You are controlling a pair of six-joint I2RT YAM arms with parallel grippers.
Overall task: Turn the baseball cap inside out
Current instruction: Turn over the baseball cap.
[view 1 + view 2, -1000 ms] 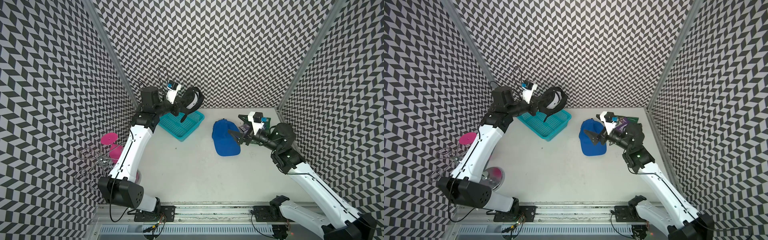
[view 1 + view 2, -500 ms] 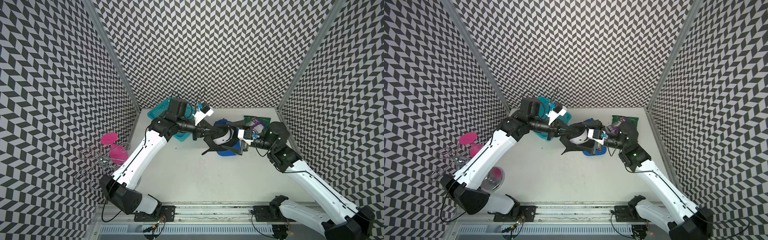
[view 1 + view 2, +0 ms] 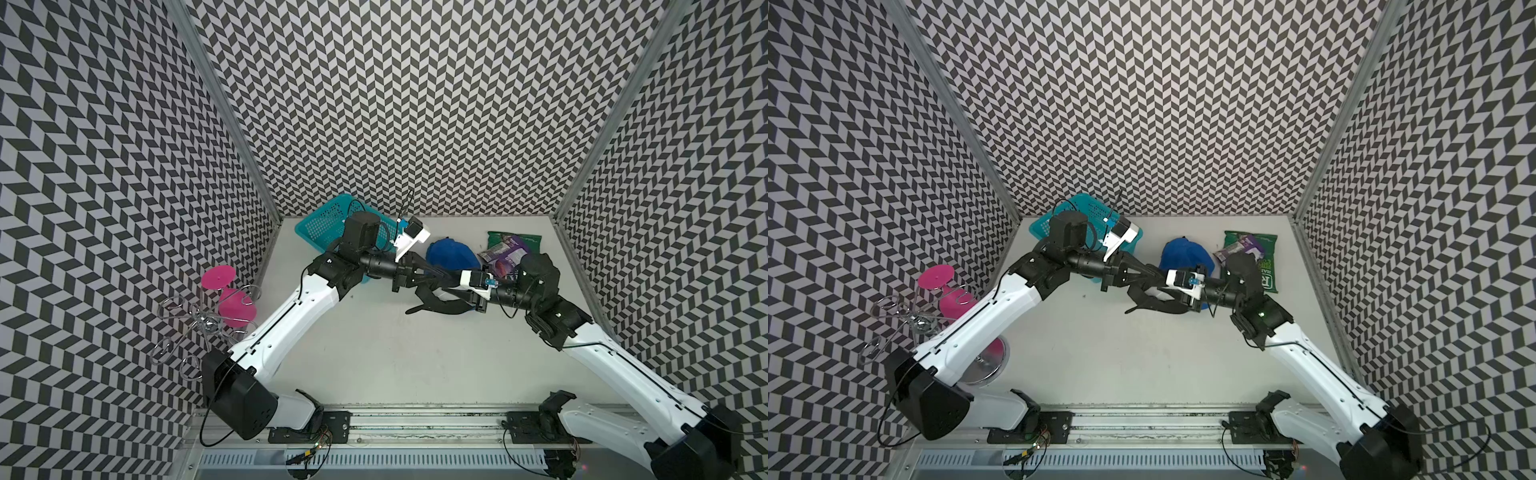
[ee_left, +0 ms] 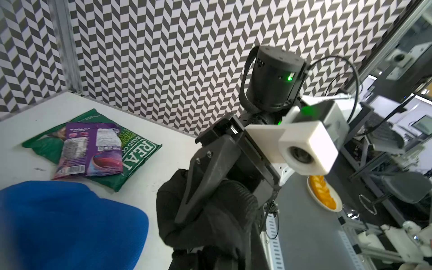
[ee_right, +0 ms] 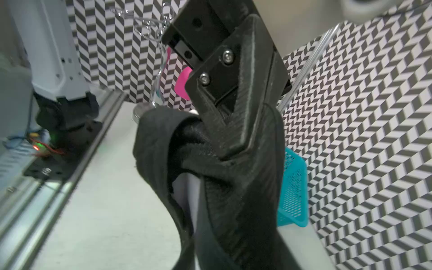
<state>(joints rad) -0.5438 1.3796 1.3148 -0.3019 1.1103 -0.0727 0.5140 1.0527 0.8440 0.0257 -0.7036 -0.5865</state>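
The black cap [image 3: 440,301] hangs over the table [image 3: 374,353], a little toward 1 o'clock from the table's middle in both top views, caught between the two grippers. They meet nose to nose: the left arm reaches in from 9 o'clock and the right arm from 3 o'clock.

The left gripper [image 3: 440,277] has its fingers [image 5: 247,93] drawn nearly together, with only a thin slit between them. Their tips pinch a bunched fold of the cap's black fabric, as the right wrist view shows. In that view the cap twists below the pinch and a strip of white lining [image 5: 184,194] shows inside the fold.

The right gripper [image 3: 455,293] presses into the same cap from the opposite side. In the left wrist view one finger [image 4: 205,168] lies flat against the crumpled black cloth. The other finger is mostly hidden behind it, so the jaws seem closed on the cap, though the far side of the grip is not plain.

A blue cap [image 3: 451,254] lies crown up on the table just beyond the black one, at its 12 o'clock. A green bag [image 3: 528,240] with a purple packet [image 3: 505,253] on top lies at 2 o'clock. A teal basket [image 3: 320,226] stands at 11 o'clock. At 9 o'clock, beside the table's edge, a wire rack [image 3: 195,328] stands with pink glasses [image 3: 232,303].
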